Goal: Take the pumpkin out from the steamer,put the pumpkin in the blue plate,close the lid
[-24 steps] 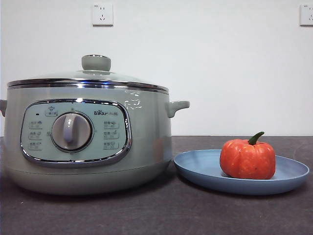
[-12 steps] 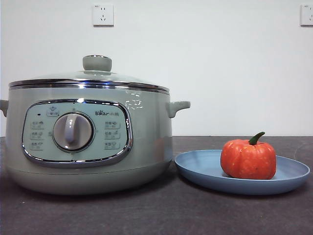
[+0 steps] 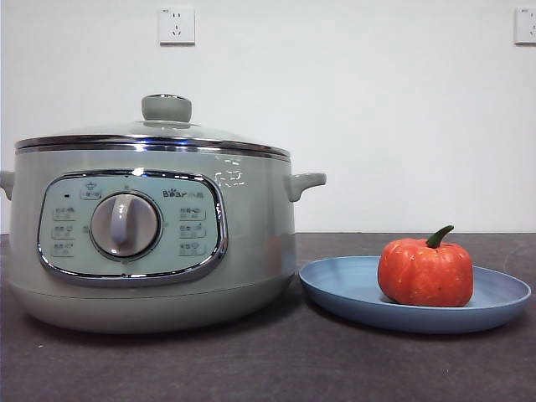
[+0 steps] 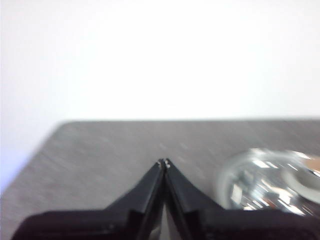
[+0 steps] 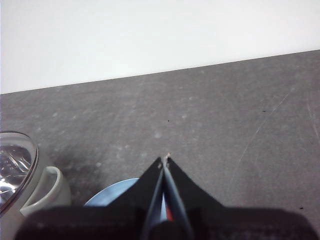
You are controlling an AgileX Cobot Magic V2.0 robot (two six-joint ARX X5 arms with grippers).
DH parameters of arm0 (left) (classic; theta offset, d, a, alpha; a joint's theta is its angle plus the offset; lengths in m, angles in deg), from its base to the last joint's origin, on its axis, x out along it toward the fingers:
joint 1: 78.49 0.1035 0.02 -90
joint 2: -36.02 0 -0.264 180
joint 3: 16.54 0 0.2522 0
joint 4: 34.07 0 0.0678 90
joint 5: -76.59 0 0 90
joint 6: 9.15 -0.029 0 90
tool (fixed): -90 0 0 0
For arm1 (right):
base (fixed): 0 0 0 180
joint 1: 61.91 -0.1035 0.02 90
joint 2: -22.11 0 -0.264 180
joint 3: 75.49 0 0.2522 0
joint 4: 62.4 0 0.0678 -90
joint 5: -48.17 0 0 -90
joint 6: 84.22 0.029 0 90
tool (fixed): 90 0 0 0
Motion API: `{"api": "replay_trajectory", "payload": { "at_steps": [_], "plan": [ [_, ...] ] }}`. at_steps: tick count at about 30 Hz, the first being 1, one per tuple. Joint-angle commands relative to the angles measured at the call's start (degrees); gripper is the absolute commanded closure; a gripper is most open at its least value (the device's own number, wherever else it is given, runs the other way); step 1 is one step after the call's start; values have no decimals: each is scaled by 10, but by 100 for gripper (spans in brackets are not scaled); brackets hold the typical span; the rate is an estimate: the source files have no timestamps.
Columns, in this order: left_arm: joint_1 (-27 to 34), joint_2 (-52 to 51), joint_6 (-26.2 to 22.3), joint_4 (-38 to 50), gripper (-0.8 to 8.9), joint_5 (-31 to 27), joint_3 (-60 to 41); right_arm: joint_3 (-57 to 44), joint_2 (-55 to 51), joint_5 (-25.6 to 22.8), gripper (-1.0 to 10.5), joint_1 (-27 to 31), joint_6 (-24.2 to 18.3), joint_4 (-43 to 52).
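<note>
The sage-green steamer [image 3: 155,243] stands at the left of the front view with the glass lid [image 3: 151,138] seated on its rim, knob up. To its right the orange-red pumpkin [image 3: 425,271] sits upright in the blue plate [image 3: 352,289]. Neither arm shows in the front view. My left gripper [image 4: 164,162] is shut and empty above the dark table, with the lid [image 4: 265,180] off to one side below it. My right gripper [image 5: 164,159] is shut and empty too, high over the blue plate [image 5: 112,196], beside the steamer's side handle [image 5: 47,192].
The dark grey tabletop [image 3: 276,368] runs to a white wall with two sockets [image 3: 176,25]. The plate's rim lies close to the steamer's base.
The whole front picture shifted a few pixels to the right between the oldest frame and the later ones; steamer, lid, plate and pumpkin keep their places relative to each other.
</note>
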Motion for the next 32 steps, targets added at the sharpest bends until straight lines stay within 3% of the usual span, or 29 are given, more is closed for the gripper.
{"api": "replay_trajectory", "payload": {
  "at_steps": [1,13,21,32],
  "plan": [
    [42,-30,-7,48,817,15,-56,-2,-1,-2,945,-1,6,2],
    [66,-68,8,171,817,14,-275,-2,-1,-2,945,-1,6,2],
    [66,-68,19,111,817,30,-290,-2,-1,-2,945,-1,6,2],
    [66,-68,25,111,817,26,-290,-2,-1,-2,945,-1,6,1]
  ]
}}
